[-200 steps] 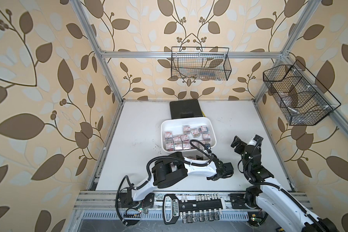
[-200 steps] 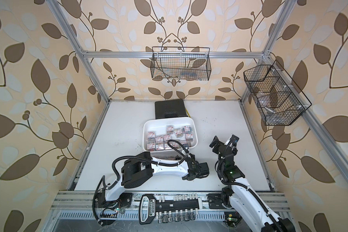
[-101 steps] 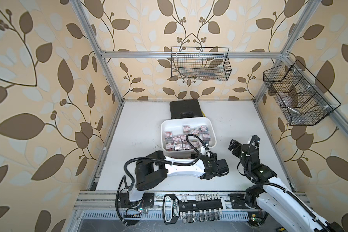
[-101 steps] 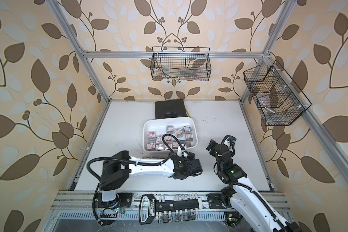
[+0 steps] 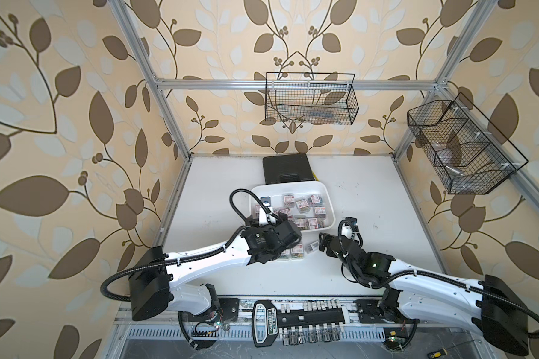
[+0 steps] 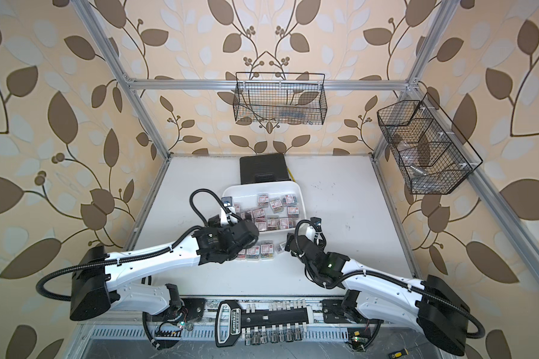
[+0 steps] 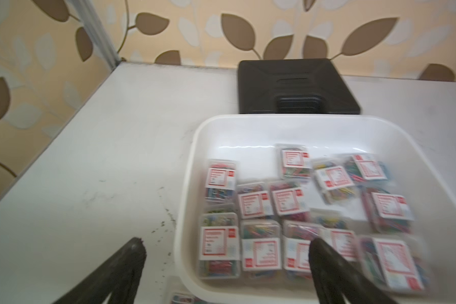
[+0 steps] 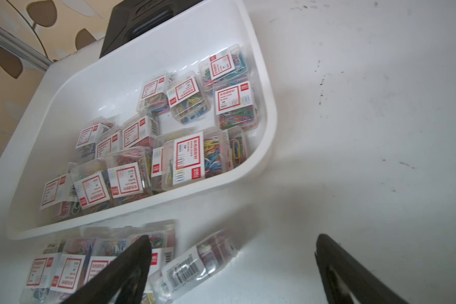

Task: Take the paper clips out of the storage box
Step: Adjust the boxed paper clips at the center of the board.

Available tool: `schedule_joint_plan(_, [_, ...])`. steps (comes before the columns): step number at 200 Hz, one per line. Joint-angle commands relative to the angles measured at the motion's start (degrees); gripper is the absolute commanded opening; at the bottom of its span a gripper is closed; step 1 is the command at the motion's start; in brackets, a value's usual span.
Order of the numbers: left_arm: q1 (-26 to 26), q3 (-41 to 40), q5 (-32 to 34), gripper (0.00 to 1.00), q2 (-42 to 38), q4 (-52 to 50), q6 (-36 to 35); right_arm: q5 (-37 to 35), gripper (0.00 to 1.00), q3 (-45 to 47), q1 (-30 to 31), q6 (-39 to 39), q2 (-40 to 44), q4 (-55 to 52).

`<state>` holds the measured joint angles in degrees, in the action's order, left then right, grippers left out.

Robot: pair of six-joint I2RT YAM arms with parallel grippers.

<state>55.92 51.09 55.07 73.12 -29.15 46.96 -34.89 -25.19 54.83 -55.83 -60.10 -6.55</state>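
With both arms empty-handed, the step in hand looks like the right arm going for the askew box on the table.

Nearest the robot, a row of paper clips (image 8: 71,265) already sits on the table (image 8: 379,131), just outside the storage box's near wall. One more box (image 8: 195,260) lies barcode-up and askew beside that row.

The right gripper (image 8: 233,240) hangs over this spot, jaws spread wide, nothing between them. The left gripper (image 7: 227,244) is likewise wide open and holds nothing. It is at the near left corner of the storage box (image 7: 190,184), with one finger out over bare table and the other finger (image 7: 324,252) over the boxes inside.

About a dozen boxes (image 7: 287,202) remain in the tray, crowded toward its near side, some overlapping.

To do the next pick from the tray well:
- Shift the left gripper inward so both fingers clear the rim.
- Choose a box lying flat on top and straddle its short sides.
- Descend straight; the smooth plastic will probably slip under an off-centre pinch.
- Lift above the rim before moving out.
- Keep the right arm clear.

Behind the tray is a black case (image 7: 295,86), and wire baskets (image 5: 308,99) hang on the walls beyond.
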Motion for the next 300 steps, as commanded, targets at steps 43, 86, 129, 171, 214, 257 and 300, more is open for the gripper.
schedule_joint_plan(43, [-11.92,-7.87,10.14,0.99,-4.59,-1.17,0.48,-0.1,0.97,-2.41,2.59,-5.02,-8.34,7.29])
schedule_joint_plan(86, [-16.85,-9.25,15.44,0.99,-0.9,-1.5,5.19,0.53,0.9,-1.09,2.46,-7.55,-11.2,10.35])
schedule_joint_plan(129, [-18.02,-9.45,14.51,0.99,1.06,2.23,1.75,2.67,0.86,-0.2,1.11,-8.05,-14.17,13.64])
schedule_joint_plan(171, [-18.04,-8.12,15.3,0.99,2.56,-0.93,4.37,3.77,0.81,0.99,1.24,-8.75,-15.69,15.16])
schedule_joint_plan(214, [-18.06,-8.16,15.38,0.99,2.56,-1.87,6.36,3.52,0.74,3.64,1.86,-10.06,-14.16,15.25])
schedule_joint_plan(257, [-18.11,-8.06,15.5,0.99,2.7,-2.37,6.96,2.95,0.66,6.97,2.52,-11.96,-11.77,15.46])
schedule_joint_plan(300, [-18.04,-7.71,15.48,0.99,3.15,-3.19,7.61,3.94,0.64,9.37,2.83,-13.58,-9.49,17.58])
